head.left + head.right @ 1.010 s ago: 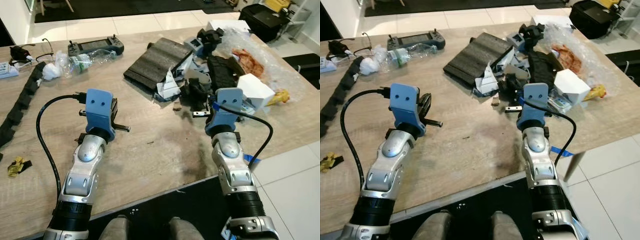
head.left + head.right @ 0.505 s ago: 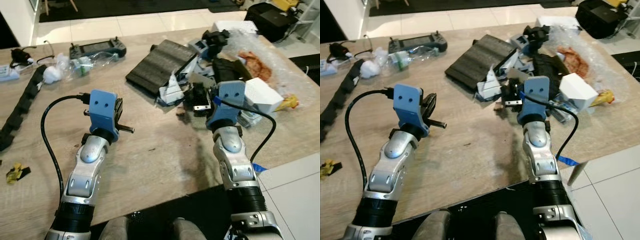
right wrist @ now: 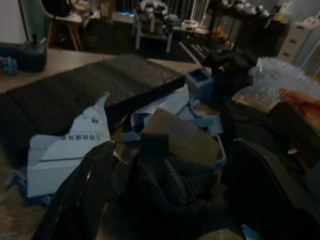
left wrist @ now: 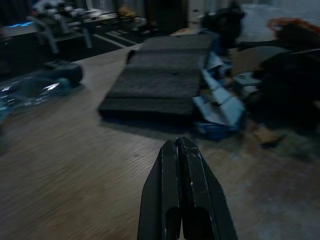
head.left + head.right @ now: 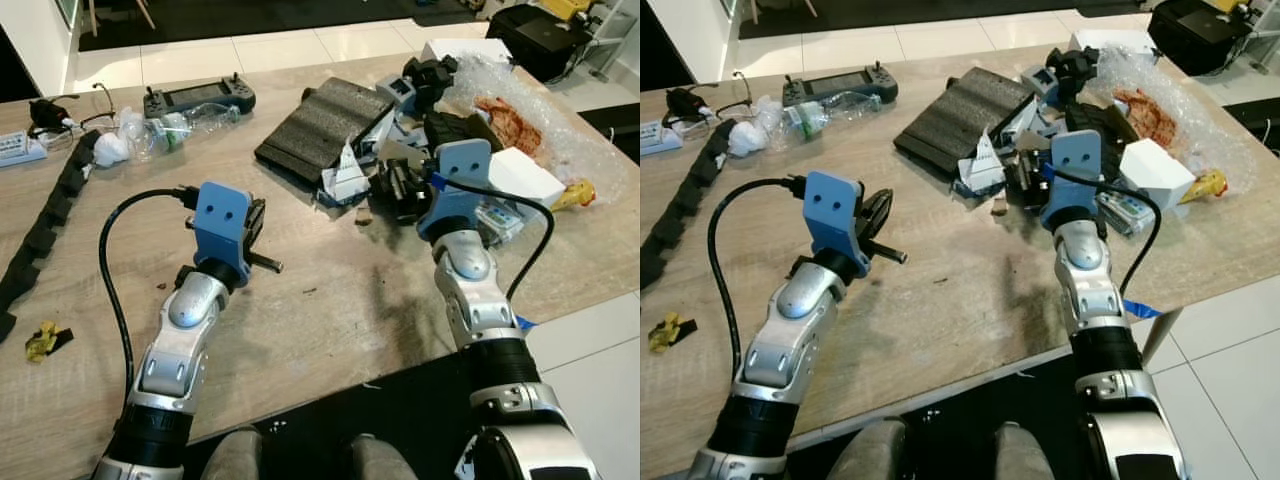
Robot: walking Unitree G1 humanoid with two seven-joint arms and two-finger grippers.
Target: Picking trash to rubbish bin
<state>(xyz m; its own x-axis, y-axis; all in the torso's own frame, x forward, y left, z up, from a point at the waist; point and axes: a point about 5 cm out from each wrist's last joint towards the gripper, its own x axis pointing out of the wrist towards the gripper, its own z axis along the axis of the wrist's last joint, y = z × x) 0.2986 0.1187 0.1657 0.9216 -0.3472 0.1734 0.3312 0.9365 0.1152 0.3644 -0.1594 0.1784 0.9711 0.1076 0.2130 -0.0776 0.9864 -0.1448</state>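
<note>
A heap of trash lies at the table's far right. It holds a dark ribbed foam slab (image 5: 322, 125), torn white and blue packaging (image 5: 347, 180), black pieces and bubble wrap (image 5: 520, 100). My right gripper (image 5: 398, 190) is open at the heap's near edge. In the right wrist view its fingers (image 3: 80, 200) stand wide apart on either side of a black mesh piece (image 3: 167, 182), with a brown card scrap (image 3: 177, 135) just behind. My left gripper (image 4: 180, 142) is shut and empty, low over bare wood short of the foam slab (image 4: 160, 82).
A white box (image 5: 520, 178) sits just right of my right gripper. At the far left lie a crushed plastic bottle (image 5: 185, 120), a handheld controller (image 5: 198, 97) and a black link chain (image 5: 55, 200). A black container (image 5: 540, 35) stands on the floor beyond the table.
My right gripper has pushed forward into the edge of the heap, so its open fingers now flank the black mesh piece. The left arm shifted a little to the right. The camera moved slightly.
</note>
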